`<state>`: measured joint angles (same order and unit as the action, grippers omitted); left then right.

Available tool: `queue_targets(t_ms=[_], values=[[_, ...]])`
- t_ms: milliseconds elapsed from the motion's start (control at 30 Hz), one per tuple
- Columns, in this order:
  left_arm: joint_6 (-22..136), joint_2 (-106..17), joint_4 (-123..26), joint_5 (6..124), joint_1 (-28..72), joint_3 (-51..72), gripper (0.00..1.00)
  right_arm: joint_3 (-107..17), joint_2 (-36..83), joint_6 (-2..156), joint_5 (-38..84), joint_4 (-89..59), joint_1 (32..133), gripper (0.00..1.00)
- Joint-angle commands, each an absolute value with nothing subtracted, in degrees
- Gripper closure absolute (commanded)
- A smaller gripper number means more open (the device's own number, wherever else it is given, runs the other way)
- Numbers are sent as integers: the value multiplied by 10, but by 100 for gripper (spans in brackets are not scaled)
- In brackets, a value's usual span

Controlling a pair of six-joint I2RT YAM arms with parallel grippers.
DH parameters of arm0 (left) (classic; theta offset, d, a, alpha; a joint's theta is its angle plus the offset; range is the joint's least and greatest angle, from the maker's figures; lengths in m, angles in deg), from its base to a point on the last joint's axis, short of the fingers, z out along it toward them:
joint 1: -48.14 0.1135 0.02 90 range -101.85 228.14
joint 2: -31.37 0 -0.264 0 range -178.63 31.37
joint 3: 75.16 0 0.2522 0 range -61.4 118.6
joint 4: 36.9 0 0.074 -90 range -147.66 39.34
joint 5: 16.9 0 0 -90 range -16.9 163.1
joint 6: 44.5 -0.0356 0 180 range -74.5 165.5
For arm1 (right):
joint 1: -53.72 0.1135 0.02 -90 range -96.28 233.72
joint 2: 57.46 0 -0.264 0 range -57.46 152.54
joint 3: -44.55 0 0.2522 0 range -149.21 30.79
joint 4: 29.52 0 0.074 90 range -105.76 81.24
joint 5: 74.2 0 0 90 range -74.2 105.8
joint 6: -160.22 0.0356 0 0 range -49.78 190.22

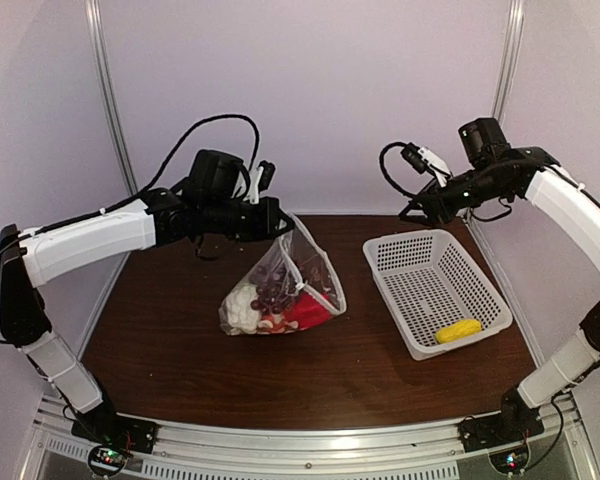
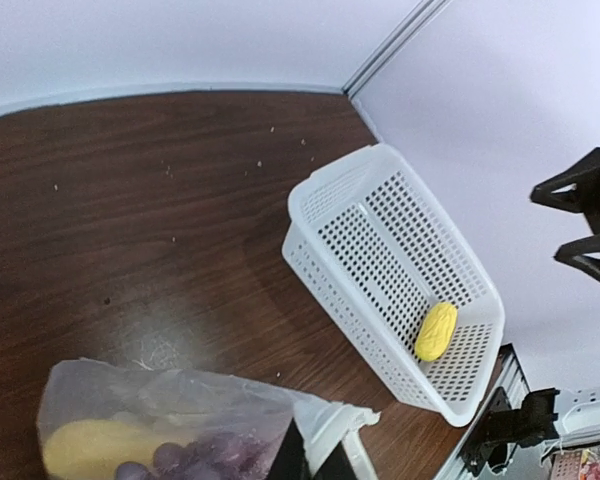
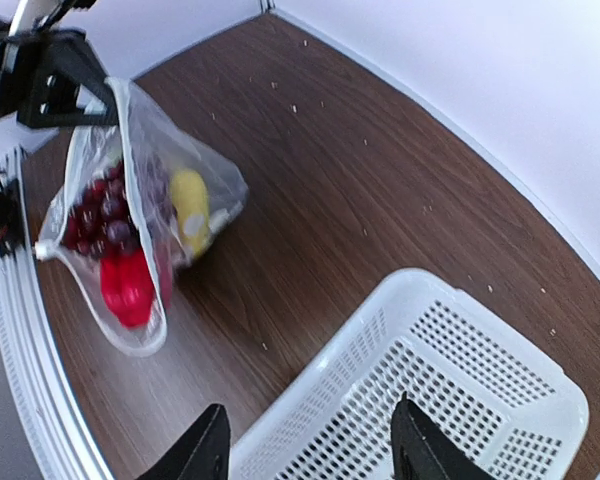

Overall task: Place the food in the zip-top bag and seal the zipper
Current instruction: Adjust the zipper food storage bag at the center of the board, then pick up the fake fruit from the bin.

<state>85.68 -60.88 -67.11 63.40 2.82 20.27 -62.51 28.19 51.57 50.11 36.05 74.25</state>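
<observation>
Left gripper (image 1: 276, 222) is closed on the top corner of the bag (image 1: 285, 290) and holds that corner up, so the bag hangs from the jaws with its lower part resting on the table (image 1: 180, 370). In the left wrist view the white end of the zipper (image 2: 332, 425) sits right at the dark fingertips.

Bag position: centre of the table, left of the basket (image 1: 435, 285) and clear of it.

Bag contents, as seen through the clear plastic:
- cauliflower (image 1: 242, 306) at the low left end
- grapes (image 1: 273, 284) in the middle
- red pepper (image 1: 306, 312) at the low right
- a yellow piece (image 3: 188, 205), seen from the right wrist, behind the grapes

Whether the zipper is pressed shut along its length cannot be told.

Right gripper (image 3: 310, 450) is open — both fingers stand well apart with nothing between them. From above it hangs in the air over the far edge of the basket, touching neither the basket nor the bag. Its wrist camera looks down across the basket's far end toward the bag.

One food item is outside the bag — a yellow corn-shaped piece (image 1: 458, 330) lies on the basket floor at the near right corner, close to the wall. Nothing else is seen in the basket.
</observation>
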Motion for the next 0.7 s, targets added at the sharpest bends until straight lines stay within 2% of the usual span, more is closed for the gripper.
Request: queue_targets(t_ms=[0,200,367,667], values=[[845,-643,-663,611,26,197,100,-540,256,315,447,503,703,45],[833,-634,-673,614,25,191,100,-422,250,73,311,571,643,46],[835,-612,-674,620,25,170,100,-355,246,1,251,553,639,41],[841,-578,-671,633,26,137,100,-310,288,-58,212,490,641,32]])
